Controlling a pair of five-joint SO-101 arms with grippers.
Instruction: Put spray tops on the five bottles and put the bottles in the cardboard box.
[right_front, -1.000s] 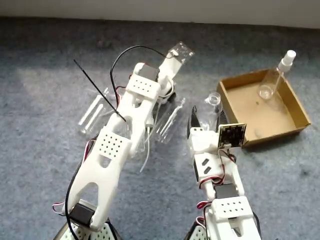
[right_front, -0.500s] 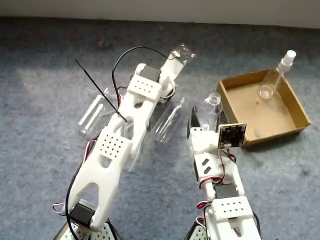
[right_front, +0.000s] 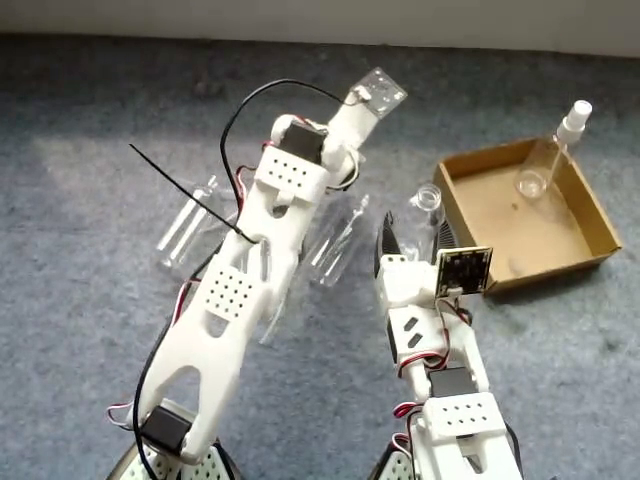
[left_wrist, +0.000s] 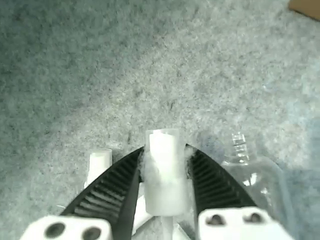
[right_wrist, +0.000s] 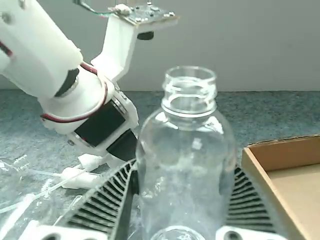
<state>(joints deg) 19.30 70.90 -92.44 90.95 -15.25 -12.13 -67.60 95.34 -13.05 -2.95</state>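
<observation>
**Setting: carpeted surface below a plain wall**

A grey-blue carpet (right_front: 80, 330) with a short, mottled pile covers the whole working surface. A pale, unmarked wall (right_front: 300, 18) bounds it on the far side. Just in front of the wall, the carpet lies in a darker band of shade (right_front: 120, 70). Farther from the wall, a broad, soft-edged patch of light (right_front: 90, 180) brightens the pile. Seen low from the right wrist, the wall rises flat and grey-white.
</observation>
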